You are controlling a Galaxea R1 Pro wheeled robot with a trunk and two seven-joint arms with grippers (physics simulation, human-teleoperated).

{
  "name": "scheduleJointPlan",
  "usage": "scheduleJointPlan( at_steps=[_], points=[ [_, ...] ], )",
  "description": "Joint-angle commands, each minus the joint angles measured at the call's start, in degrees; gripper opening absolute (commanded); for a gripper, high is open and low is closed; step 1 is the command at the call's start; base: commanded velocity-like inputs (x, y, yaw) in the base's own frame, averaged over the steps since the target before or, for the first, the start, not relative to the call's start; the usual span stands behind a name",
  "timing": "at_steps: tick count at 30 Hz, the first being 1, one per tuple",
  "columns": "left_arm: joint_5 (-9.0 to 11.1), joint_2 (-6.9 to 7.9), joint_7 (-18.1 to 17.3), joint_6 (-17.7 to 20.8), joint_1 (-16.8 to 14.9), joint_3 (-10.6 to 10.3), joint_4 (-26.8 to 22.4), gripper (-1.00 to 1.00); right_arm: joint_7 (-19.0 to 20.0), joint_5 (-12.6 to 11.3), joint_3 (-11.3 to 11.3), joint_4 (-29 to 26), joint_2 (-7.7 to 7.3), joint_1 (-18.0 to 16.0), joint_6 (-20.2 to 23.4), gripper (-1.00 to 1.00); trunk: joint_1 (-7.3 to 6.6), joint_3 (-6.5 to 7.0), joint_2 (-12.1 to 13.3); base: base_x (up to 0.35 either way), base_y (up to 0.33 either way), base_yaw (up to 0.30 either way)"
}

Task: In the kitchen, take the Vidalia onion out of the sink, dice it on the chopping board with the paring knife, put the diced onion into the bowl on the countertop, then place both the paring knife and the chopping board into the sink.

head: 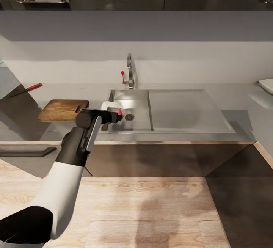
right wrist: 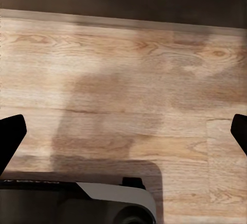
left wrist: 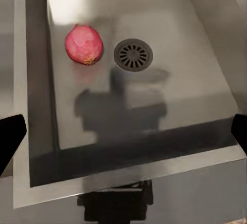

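Paring knife (head: 27,89): red-handled, on the grey worktop (head: 235,100) at far left. Chopping board (head: 62,110): wooden, on the worktop just left of the sink (head: 131,98). Left tool (head: 115,112): held over the sink's left part, fingers spread wide, released, grasping nothing. Vidalia onion (left wrist: 84,44): reddish, on the sink floor just beside the drain (left wrist: 133,54). Bowl (head: 267,85): probably the white rim at far right. Right tool (right wrist: 123,136): fingers apart, released, over wooden floor (right wrist: 128,70).
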Motion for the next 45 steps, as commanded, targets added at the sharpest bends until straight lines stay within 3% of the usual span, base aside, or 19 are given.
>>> scheduleJointPlan(
  at_steps=[1, 5, 9, 10, 12, 14, 18, 25, 45],
  points=[
    [0.1, -0.27, -0.1, 0.2, -1.8, 0.0, 3.2, 1.00, -0.4, -0.5, 0.4, -0.1, -0.04, 0.0, -0.1, 1.00, 0.03, -0.09, -0.1, 0.000, 0.000, 0.000],
    [0.5, -0.86, -0.3, -0.1, -8.0, 0.1, 13.6, 1.00, -0.4, -0.4, 0.4, 0.0, 0.02, 0.0, -0.1, 1.00, 0.03, -0.09, -0.1, 0.000, 0.000, 0.000],
    [0.7, -1.29, -0.3, -0.4, -12.5, 0.1, 20.8, 1.00, -0.4, -0.4, 0.4, 0.0, 0.04, 0.0, -0.1, 1.00, 0.03, -0.09, -0.1, 0.000, 0.000, 0.000],
    [0.7, -1.41, -0.4, -0.6, -15.5, 0.1, 25.1, 1.00, -0.4, -0.4, 0.4, 0.0, 0.03, 0.0, -0.1, 1.00, 0.03, -0.09, -0.1, 0.000, 0.000, 0.000],
    [0.9, -1.49, -0.4, -0.8, -18.7, 0.1, 29.6, 1.00, -0.4, -0.4, 0.4, 0.0, 0.05, 0.0, -0.1, 1.00, 0.03, -0.09, -0.1, 0.000, 0.000, 0.000],
    [1.7, -1.74, -0.3, -2.6, -23.6, 0.1, 36.5, 1.00, -0.4, -0.4, 0.4, 0.1, 0.14, 0.0, -0.1, 1.00, 0.03, -0.09, -0.1, 0.000, 0.000, 0.000],
    [3.1, -2.01, -0.1, -5.3, -27.8, 0.1, 43.0, 1.00, -0.4, -0.4, 0.4, 0.3, 0.36, 0.0, -0.1, 1.00, 0.03, -0.09, -0.1, 0.000, 0.000, 0.000],
    [5.3, -1.99, 0.0, -6.6, -29.7, 0.0, 49.1, 1.00, -0.4, -0.4, 0.4, 0.5, 0.43, 0.0, -0.2, 1.00, 0.03, -0.09, -0.1, 0.000, 0.000, 0.000],
    [5.5, -1.63, 0.0, -6.7, -29.7, 0.1, 49.6, 1.00, -0.4, -0.4, 0.4, 0.5, 0.43, 0.0, -0.2, 1.00, 0.03, -0.09, -0.1, 0.078, -0.092, 0.000]
  ],
)
